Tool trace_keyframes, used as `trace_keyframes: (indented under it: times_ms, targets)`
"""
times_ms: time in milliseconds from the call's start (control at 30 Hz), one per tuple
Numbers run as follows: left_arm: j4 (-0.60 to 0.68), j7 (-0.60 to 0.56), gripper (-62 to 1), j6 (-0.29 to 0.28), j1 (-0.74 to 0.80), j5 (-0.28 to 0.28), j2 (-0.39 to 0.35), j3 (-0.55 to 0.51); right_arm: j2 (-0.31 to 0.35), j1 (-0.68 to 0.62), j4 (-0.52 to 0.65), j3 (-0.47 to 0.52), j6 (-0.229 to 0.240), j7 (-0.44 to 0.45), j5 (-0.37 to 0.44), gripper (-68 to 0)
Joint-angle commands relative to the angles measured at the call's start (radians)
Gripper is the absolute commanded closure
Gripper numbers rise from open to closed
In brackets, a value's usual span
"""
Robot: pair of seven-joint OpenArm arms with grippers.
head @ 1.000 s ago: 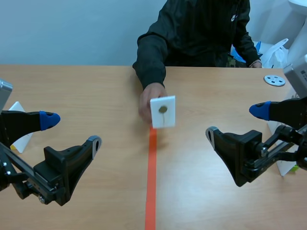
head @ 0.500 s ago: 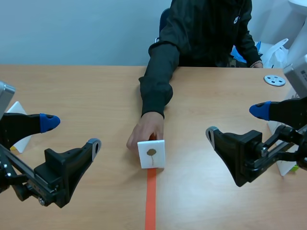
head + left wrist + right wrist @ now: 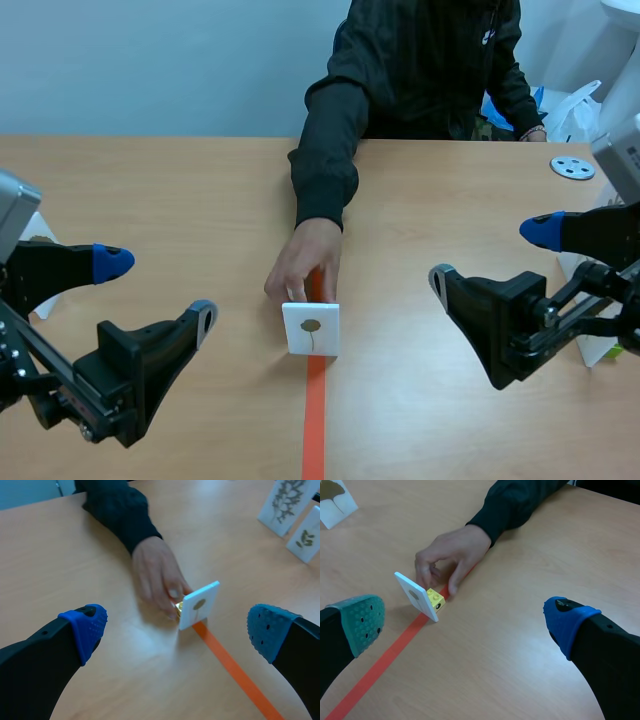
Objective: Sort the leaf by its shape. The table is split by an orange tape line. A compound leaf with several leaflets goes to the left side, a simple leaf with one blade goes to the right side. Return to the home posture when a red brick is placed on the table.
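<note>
Your left hand point(image 3: 157, 290) hangs low over the near left of the bench point(image 3: 180, 190), its fingers spread wide with nothing between them. Your right hand point(image 3: 490, 254) mirrors it at the near right, equally wide and empty. Both are well apart from the leaf card point(image 3: 311, 329), which stands near the middle, right on the far end of the orange tape line point(image 3: 315, 420), so it belongs to neither side yet. It stands upright because a small yellow brick point(image 3: 436, 600) at its foot serves as a stand. The person's hand point(image 3: 300, 262), reaching across in a dark sleeve, has its fingers at that brick from behind. I judge the card is being set down for you, so hold off while they are there. The card is a thin, stiff, smooth white plate. Its leaf looks like one small round blade on a thin stalk, which would point to the right side. The brick is hard moulded plastic, and the bench is smooth pale wood grain.
</note>
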Motion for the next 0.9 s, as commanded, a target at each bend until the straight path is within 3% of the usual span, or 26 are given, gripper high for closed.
trace_keyframes:
  times_ms: [0, 433, 867]
  targets:
    - [0.003, -0.006, -60.2, -0.007, -0.003, 0.008, 0.003, -0.007, 0.003, 0.014, 0.0, 0.016, 0.002, 0.017, 0.011, -67.9]
    - [-0.033, -0.014, -60.2, -0.097, -0.021, 0.053, 0.003, -0.006, 0.003, 0.014, 0.0, 0.016, 0.002, 0.018, 0.01, -67.9]
    - [-0.233, -0.071, -60.2, -0.226, -0.191, 0.078, 0.005, 0.041, 0.003, 0.014, 0.0, 0.016, 0.002, 0.018, 0.011, -67.9]
